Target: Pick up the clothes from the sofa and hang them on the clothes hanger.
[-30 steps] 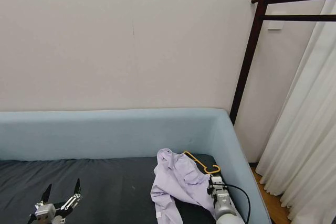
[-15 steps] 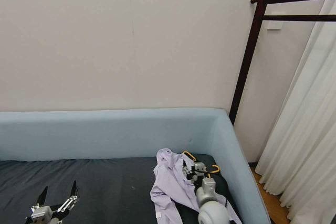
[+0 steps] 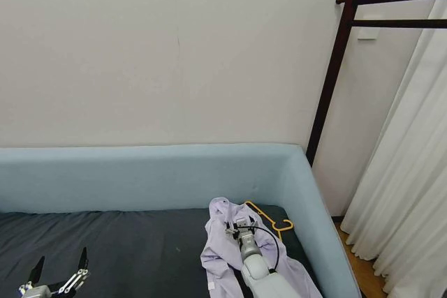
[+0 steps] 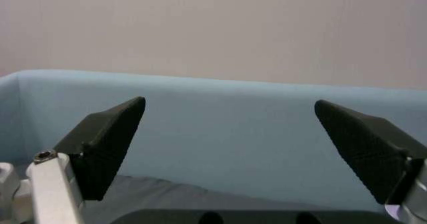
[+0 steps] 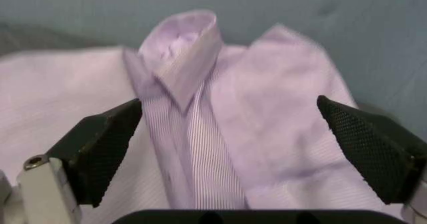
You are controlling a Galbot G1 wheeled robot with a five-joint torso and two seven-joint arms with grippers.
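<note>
The job was hardly begun. The purple shirt point(image 3: 215, 246) was laid in a heap on the sofa point(image 3: 140, 172), at its right end, close to the corner of the blue back. A yellow hanger point(image 3: 269, 215) was seen with it, its hook poking out toward the sofa's side wall. Whether it was tucked inside the shirt could not be told. Nothing was hung on the dark wooden rack point(image 3: 328, 82), which was stood past the right end of the sofa.

The right hand point(image 3: 237, 227) was held just over the shirt, pointed at the collar. Its two black fingers point(image 5: 100, 144) were spread wide, one on each side of the collar and button strip, and nothing was gripped between them. The left hand point(image 3: 61, 262) was kept low over the dark seat, well apart from the shirt. It was opened wide too, and nothing was held in it.

So, as far as could be judged, all of it was left to do. The shirt had to be grabbed, lifted off the sofa, carried to the rack and hung there.

One second before, the right hand had been placed at the shirt's right edge, by the hanger's hook. Now it was brought over the middle of the shirt, nearer the collar. The left hand had been lowered toward the bottom of the head view and shifted a little left. The shirt and hanger were not seen to be moved.
</note>
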